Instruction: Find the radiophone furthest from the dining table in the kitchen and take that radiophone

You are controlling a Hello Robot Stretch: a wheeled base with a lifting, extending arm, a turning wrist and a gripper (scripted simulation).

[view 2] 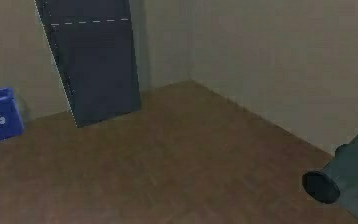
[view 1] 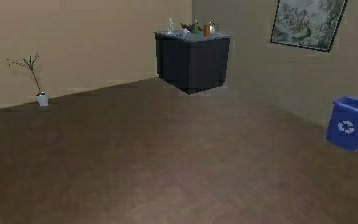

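Room: brown wood floor (view 1: 137,160), plain beige walls (view 1: 77,40), corner seen at back of fwd view.
Surface (view 1: 192,65): dark boxy unit w/ lighter top, stands on floor in the far corner, upper middle of fwd view.
Small things (view 1: 209,28): a few blobs on top of surface, one whitish at its left end, one tan/orange nearer its right end, a darker bit between them.
Radiophone: can't tell which blob, if any, is it; shape & colour too small to make out.
Plant (view 1: 30,68): thin bare stems in white pot (view 1: 42,99), on floor by the wall, fwd view's left.
Picture (view 1: 307,22): dark-framed, pale greyish, on wall at fwd view's upper right.
Bin (view 1: 349,122): blue w/ white recycling mark, fwd view's right edge; also at arm side view's left.
Fridge (view 2: 92,60): dark grey, arm side view's upper left, just beside the bin.
Dark rounded shape (view 2: 337,175): arm side view's lower right edge; can't tell what it is.
Hand: state can't be told.
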